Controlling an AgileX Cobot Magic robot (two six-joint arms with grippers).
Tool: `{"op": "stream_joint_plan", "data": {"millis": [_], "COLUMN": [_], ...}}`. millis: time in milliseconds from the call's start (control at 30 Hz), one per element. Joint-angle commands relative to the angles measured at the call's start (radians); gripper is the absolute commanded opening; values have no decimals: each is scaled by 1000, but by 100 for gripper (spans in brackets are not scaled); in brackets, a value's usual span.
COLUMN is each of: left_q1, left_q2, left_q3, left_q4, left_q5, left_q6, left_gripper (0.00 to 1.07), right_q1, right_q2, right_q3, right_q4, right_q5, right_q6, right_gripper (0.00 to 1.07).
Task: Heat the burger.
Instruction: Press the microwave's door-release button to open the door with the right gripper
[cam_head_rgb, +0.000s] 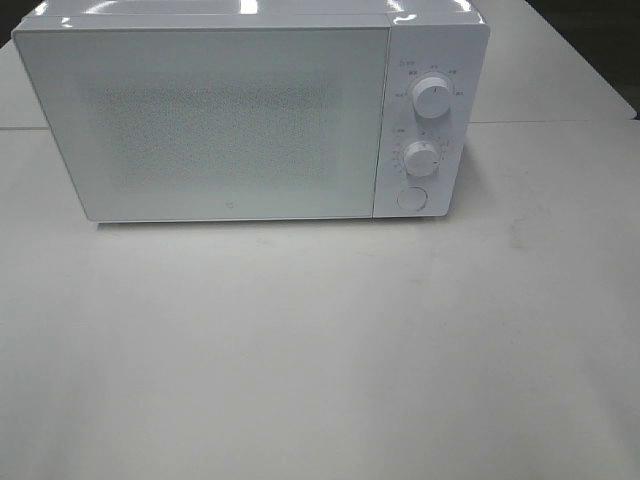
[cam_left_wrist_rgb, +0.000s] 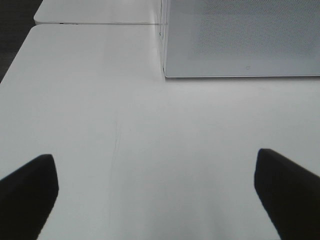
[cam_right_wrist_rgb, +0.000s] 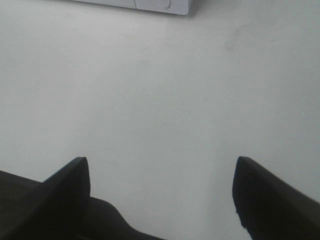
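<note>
Two claws, left gripper (cam_left_wrist_rgb: 155, 197) and right gripper (cam_right_wrist_rgb: 160, 192), stood wide open, holding nothing, over table (cam_head_rgb: 320, 350). Shut microwave (cam_head_rgb: 250, 115) sat toward table's far edge. No burger was visible; possibly inside. Judged next: square press on round button (cam_head_rgb: 411, 198), clear of knobs (cam_head_rgb: 432, 95).

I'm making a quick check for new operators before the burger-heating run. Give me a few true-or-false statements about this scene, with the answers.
1. The microwave has its door shut. True.
2. A burger sits on the table in front of the microwave. False: no burger shows in any view.
3. The left gripper holds a plate. False: it is open and holds nothing.
4. The right gripper is open over the table. True.
5. In the exterior view, the upper knob, lower knob and round button are on the microwave's right side. True.
</note>
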Motion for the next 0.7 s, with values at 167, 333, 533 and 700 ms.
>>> {"op": "stream_joint_plan", "data": {"millis": [167,333,533,700], "left_q1": [0,0,0,0], "left_q2": [-23,-23,-23,-23], "left_q3": [3,3,3,3], "left_q4": [-7,-7,-7,-7], "left_q5": [-9,-9,-9,-9], "left_q6": [-5,-5,-5,-5], "left_gripper": [100,100,100,100], "right_q1": [-74,-74,-74,-74], "right_q2": [-224,-299,-410,-509], "right_q3": [67,112,151,151], "right_q4": [-3,-11,-16,-18], "right_q5": [26,28,9,0], "right_q6": [-12,-12,-9,-8], "right_gripper": [75,75,75,75]}}
